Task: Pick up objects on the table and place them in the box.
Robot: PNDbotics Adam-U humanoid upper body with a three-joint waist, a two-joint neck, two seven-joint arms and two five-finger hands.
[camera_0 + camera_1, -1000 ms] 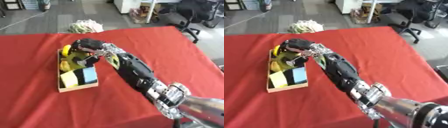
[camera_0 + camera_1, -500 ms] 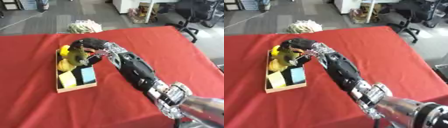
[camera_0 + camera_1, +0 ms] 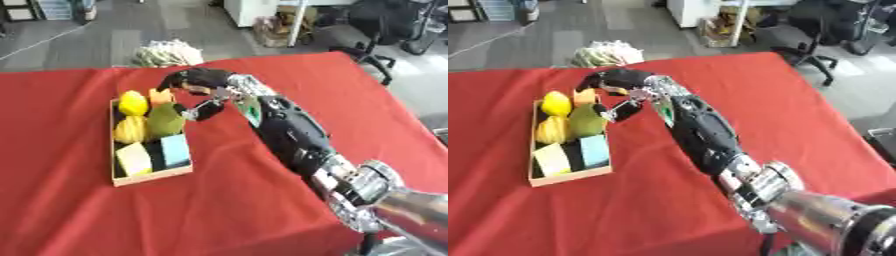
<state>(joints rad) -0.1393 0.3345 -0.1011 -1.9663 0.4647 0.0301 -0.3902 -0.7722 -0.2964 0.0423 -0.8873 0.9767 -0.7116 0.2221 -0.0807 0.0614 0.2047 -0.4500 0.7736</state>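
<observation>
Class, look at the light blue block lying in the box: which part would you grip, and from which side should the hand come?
Grip the light blue block across its long side faces, coming from above. It lies flat with its top open, while the box wall and the pale yellow block crowd its sides, so a sideways approach looks blocked. The right hand is nearest.

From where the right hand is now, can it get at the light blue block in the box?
Probably yes. The right hand hovers over the far end of the box, and the light blue block lies uncovered at the near end, with nothing above it. The olive-green fruit sits between them, low in the box.
</observation>
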